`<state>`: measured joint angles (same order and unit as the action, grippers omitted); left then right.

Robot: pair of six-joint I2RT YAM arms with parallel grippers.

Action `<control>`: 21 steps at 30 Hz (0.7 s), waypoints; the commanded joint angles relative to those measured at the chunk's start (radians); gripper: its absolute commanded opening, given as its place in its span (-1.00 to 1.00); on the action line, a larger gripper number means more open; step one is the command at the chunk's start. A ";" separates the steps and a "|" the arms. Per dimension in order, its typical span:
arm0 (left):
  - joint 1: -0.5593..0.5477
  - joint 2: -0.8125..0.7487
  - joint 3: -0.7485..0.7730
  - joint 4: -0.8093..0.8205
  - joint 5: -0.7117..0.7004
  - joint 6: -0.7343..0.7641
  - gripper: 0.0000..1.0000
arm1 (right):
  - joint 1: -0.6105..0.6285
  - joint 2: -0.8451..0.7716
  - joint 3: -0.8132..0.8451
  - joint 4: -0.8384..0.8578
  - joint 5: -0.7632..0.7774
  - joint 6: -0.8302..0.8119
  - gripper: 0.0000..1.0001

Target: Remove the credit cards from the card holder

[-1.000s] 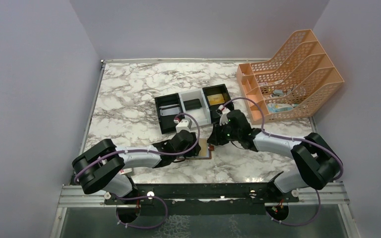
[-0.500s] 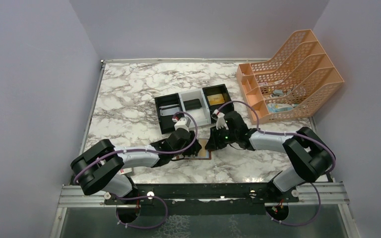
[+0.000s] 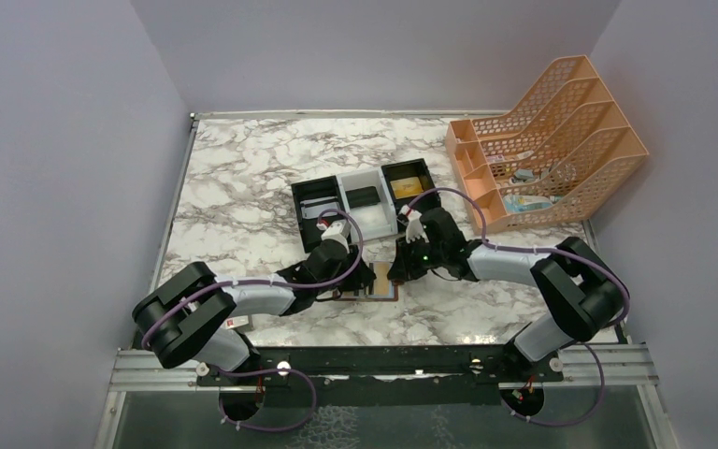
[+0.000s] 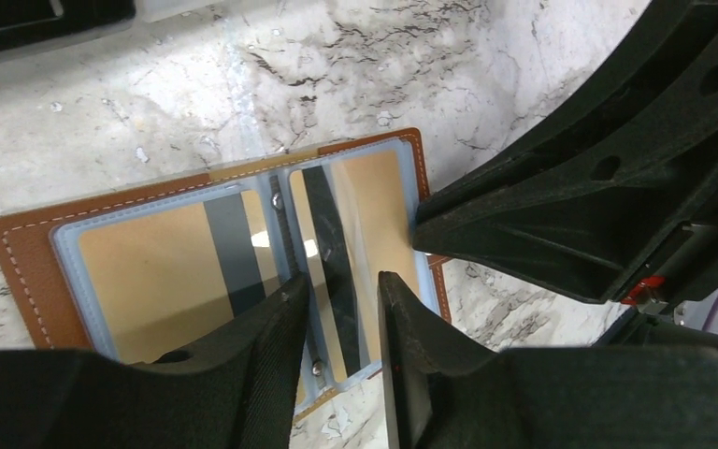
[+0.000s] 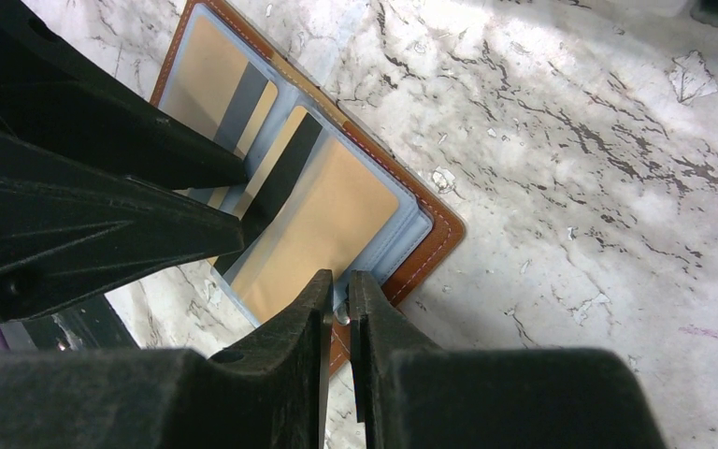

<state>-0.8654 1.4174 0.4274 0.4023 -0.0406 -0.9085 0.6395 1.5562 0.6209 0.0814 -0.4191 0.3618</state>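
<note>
The brown leather card holder (image 3: 385,282) lies open on the marble between both grippers. Its blue-grey pockets hold gold credit cards with dark stripes (image 4: 140,267) (image 5: 332,215). My left gripper (image 4: 341,281) is open, with its fingers straddling the middle fold of the card holder (image 4: 19,257), and it grips nothing. My right gripper (image 5: 339,279) is at the outer edge of the card holder (image 5: 435,245), jaws drawn in to a thin slit over the pocket rim. Whether they pinch that rim I cannot tell. From above, the left gripper (image 3: 363,281) and right gripper (image 3: 398,271) almost meet.
A black-white-black tray (image 3: 338,180) stands just behind the grippers, with a gold card (image 3: 409,184) and dark cards in its compartments. An orange file rack (image 3: 547,140) stands at the back right. The right gripper's body (image 4: 598,187) crowds the left wrist view.
The right gripper has come down onto the holder's edge and its jaws have narrowed. The left gripper has edged slightly back and left and closed a little.
</note>
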 commanded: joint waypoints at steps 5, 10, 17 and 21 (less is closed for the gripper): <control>0.019 0.012 -0.057 0.125 0.056 -0.066 -0.39 | -0.002 0.032 0.010 -0.035 0.041 -0.029 -0.74; 0.026 0.035 -0.062 0.137 0.061 -0.086 -0.42 | -0.002 0.039 0.011 -0.033 0.037 -0.029 -0.74; 0.027 0.059 -0.062 0.157 0.066 -0.111 -0.50 | -0.001 0.036 0.006 -0.032 0.041 -0.030 -0.74; 0.028 0.056 -0.069 0.178 0.074 -0.122 -0.62 | -0.002 0.041 0.004 -0.026 0.040 -0.029 -0.74</control>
<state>-0.8433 1.4651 0.3714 0.5293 0.0063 -1.0103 0.6395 1.5642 0.6266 0.0822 -0.4194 0.3607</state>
